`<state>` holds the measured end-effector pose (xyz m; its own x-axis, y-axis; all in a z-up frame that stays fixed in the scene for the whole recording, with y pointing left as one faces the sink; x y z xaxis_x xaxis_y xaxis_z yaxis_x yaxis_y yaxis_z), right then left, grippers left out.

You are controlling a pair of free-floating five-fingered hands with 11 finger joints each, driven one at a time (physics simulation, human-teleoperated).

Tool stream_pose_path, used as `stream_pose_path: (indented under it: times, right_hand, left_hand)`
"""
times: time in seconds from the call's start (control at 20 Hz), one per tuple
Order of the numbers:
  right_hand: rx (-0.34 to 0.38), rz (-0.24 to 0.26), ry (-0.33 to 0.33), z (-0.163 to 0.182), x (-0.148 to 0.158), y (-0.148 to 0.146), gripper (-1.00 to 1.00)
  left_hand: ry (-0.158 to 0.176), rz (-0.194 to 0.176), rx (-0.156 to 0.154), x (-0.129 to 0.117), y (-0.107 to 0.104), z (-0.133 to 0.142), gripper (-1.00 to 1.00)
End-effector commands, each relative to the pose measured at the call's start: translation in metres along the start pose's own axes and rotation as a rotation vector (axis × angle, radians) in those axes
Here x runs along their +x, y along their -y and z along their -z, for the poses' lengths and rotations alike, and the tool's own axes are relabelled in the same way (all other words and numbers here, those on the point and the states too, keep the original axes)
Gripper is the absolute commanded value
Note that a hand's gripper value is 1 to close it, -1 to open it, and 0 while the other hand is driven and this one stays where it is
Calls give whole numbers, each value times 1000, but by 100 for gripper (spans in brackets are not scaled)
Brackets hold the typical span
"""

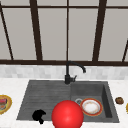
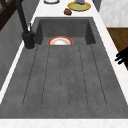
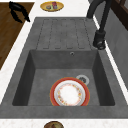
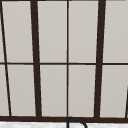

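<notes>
The sink (image 1: 45,95) is dark grey and speckled, with ribbed lines across its draining side. The tap (image 1: 71,72) is black. In the basin lies a plate (image 3: 69,94) with a red-orange rim, a white middle and a dotted ring between. A plain red ball (image 1: 67,114) shows in the front view beside a black hand (image 1: 38,115). The counter (image 1: 10,85) is white marble; the window bars (image 4: 35,60) are dark brown.
</notes>
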<state>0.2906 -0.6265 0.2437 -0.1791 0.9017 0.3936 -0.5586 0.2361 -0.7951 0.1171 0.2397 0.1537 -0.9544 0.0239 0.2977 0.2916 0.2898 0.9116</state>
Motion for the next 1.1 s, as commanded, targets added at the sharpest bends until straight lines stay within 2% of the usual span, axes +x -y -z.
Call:
stream_pose_path:
  times: [0.0, 1.05]
  right_hand:
    - [-24, 9, -7, -3, 32, 14, 100]
    - [20, 8, -7, 3, 223, 67, 100]
  left_hand:
    - [0, 0, 0, 0, 0, 0, 0]
    - [0, 0, 0, 0, 0, 0, 0]
